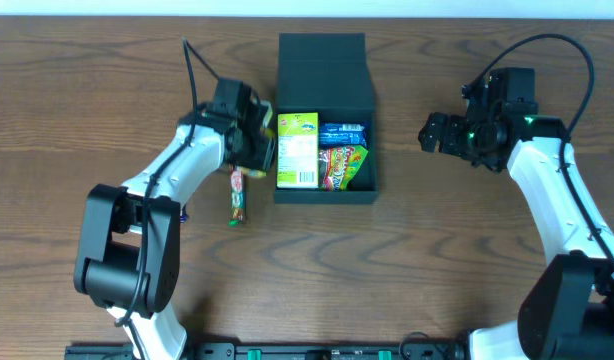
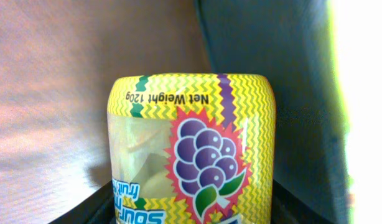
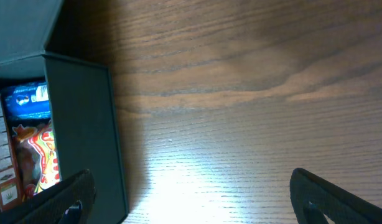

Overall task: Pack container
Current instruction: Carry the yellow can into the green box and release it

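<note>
Three packets (image 1: 297, 150) are already packed in the container (image 1: 325, 196), which stands open, lid flapped back, at the middle of the table (image 1: 437, 260). A fourth, a yellow grape tub (image 2: 191, 149), is clamped by the left gripper (image 1: 259, 140) just beside the left wall (a rim to be cleared). One sweet stick (image 1: 237, 196) and another packet are left on the wood. The right gripper (image 1: 434, 133) is held spread and empty, well apart, with free room around it.
</note>
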Controlling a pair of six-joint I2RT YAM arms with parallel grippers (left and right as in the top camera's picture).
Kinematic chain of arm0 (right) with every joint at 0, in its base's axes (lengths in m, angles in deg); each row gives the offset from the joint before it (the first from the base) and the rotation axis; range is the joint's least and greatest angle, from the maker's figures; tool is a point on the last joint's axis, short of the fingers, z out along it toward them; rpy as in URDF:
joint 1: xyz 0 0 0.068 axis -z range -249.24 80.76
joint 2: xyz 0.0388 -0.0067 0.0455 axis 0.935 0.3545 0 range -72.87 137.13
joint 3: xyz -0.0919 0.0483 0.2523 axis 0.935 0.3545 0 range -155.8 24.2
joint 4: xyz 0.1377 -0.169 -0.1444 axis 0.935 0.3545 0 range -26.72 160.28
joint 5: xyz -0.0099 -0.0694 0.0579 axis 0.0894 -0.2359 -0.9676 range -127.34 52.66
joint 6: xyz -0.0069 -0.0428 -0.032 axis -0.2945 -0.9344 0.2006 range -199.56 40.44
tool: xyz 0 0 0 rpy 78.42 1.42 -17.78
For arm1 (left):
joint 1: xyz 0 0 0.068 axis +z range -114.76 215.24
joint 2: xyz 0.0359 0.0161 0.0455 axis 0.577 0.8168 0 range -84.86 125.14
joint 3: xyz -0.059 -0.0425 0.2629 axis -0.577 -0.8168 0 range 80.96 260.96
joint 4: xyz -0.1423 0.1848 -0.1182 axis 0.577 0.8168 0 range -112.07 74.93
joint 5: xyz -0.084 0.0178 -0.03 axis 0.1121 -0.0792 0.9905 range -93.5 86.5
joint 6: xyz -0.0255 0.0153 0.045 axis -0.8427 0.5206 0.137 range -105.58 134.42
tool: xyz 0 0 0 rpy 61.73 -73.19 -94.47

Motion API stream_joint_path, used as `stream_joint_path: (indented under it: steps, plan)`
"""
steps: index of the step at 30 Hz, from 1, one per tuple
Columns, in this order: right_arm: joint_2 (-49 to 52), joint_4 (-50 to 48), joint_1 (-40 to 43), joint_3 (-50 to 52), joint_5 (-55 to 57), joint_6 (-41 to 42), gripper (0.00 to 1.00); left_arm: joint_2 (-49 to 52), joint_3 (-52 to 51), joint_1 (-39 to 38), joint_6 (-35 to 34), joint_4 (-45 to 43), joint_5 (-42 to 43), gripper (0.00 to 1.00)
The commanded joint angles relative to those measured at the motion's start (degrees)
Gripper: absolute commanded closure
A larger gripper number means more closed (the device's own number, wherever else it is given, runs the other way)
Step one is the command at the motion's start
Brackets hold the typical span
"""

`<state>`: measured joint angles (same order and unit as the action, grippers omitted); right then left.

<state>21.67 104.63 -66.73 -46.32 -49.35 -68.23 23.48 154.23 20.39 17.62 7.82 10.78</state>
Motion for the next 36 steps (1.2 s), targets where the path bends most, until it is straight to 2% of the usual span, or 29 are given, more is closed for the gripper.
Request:
stream_joint_path:
  steps: [1, 4, 11, 17, 23, 31, 36]
  plan:
    - [-0.5, 0.0, 0.4, -0.7, -0.2, 0.2, 0.01, -0.3, 6.8, -0.2, -0.2, 2.6, -5.2, 0.48]
    - [-0.5, 0.0, 0.4, -0.7, -0.3, 0.2, 0.01, -0.3, 12.3, -0.2, -2.0, 6.7, -8.8, 0.5]
    - [-0.5, 0.0, 0.4, -0.7, -0.2, 0.2, 0.01, -0.3, 19.5, -0.2, -6.0, 12.7, -8.4, 0.51]
    - [-0.5, -0.6, 0.4, -0.7, -0.2, 0.2, 0.01, -0.3, 19.6, -0.2, -6.8, 15.7, -3.9, 0.52]
    - [-0.5, -2.1, 0.4, -0.7, -0.2, 0.2, 0.01, -0.3, 19.6, -0.9, -12.8, 14.1, 2.0, 0.54]
    - [-0.5, -1.7, 0.7, -0.7, 4.8, 0.8, 0.01, -0.3, 20.3, -12.3, -23.2, 6.6, 3.4, 0.53]
    - [-0.5, -0.6, 1.9, -0.7, 6.2, 0.9, 0.01, 0.2, 20.3, -18.0, -27.5, 5.4, -1.2, 0.56]
